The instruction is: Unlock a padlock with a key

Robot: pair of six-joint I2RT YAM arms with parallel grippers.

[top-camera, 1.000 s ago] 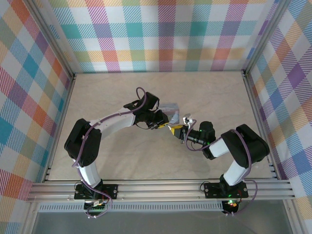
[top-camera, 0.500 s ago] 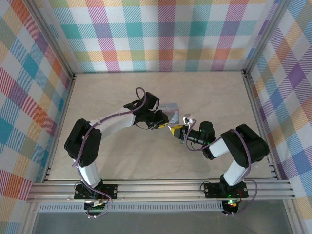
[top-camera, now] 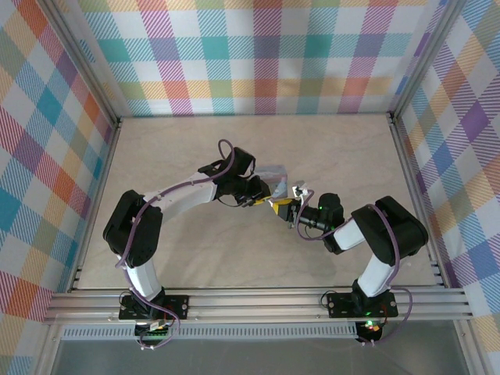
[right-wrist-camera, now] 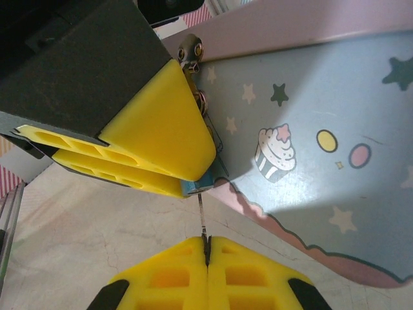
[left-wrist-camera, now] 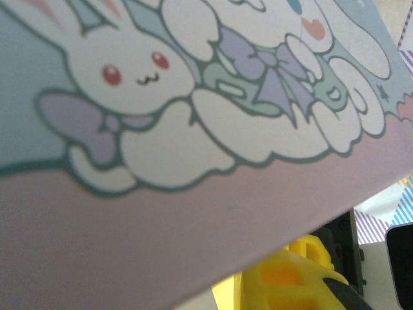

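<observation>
1. Both pads of the right gripper (right-wrist-camera: 206,247) are pressed together on the key (right-wrist-camera: 201,219). It is a thin silvery blade, seen edge-on in the right wrist view, standing straight out from the fingertips.
2. One short length of blade shows between those pads and the padlock (right-wrist-camera: 197,186), which lies dead ahead of them. Only a small blue corner of its body is visible. The key's tip meets that corner, but I cannot tell whether it is in the keyhole or just touching the body.
3. The left gripper (right-wrist-camera: 193,175) comes in from the opposite side. Its two yellow fingers are closed over the padlock and hide most of it, so the left arm holds the lock while the right stands off by the exposed blade.
4. Behind the fingers, silvery metalwork runs up the side of the tin (right-wrist-camera: 310,129) to a riveted hasp (right-wrist-camera: 189,48), from which the padlock seems to hang.
5. From above, the two grippers meet nose to nose at mid-table (top-camera: 172,156), with the tin just beyond them.
6. The key's long axis looks aligned with the padlock. The next move is probably a straight push along that axis, then a twist about it. The thin blade could bend if the lock shifts in the left fingers.
</observation>
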